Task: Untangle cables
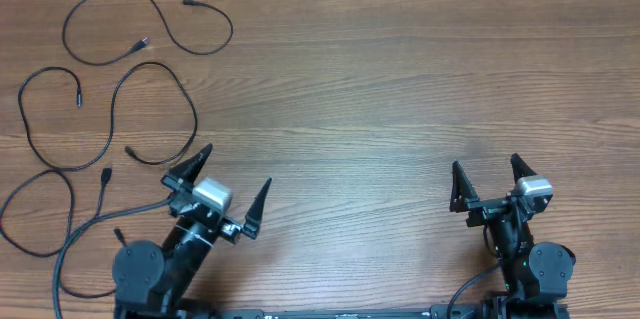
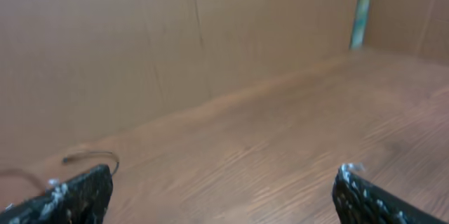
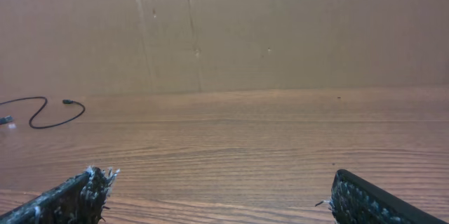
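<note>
Three thin black cables lie spread out at the table's left in the overhead view. One (image 1: pixel 188 3) loops at the far left corner, with a silver-tipped end inside its loop. A second (image 1: pixel 112 104) snakes below it. A third (image 1: pixel 105 173) lies in loose loops at the front left, beside the left arm. My left gripper (image 1: pixel 238 166) is open and empty, just right of the second cable's end. My right gripper (image 1: pixel 485 162) is open and empty, far to the right. A cable end shows in the left wrist view (image 2: pixel 91 155), and a cable shows in the right wrist view (image 3: pixel 42 115).
The wooden table (image 1: pixel 380 79) has a brown cardboard wall (image 3: pixel 280 27) along its far side. Thicker black cords run by the arm bases at the front edge (image 1: pixel 470 294). In the wrist views both sets of fingers (image 2: pixel 224 182) (image 3: pixel 221 178) hover over bare wood.
</note>
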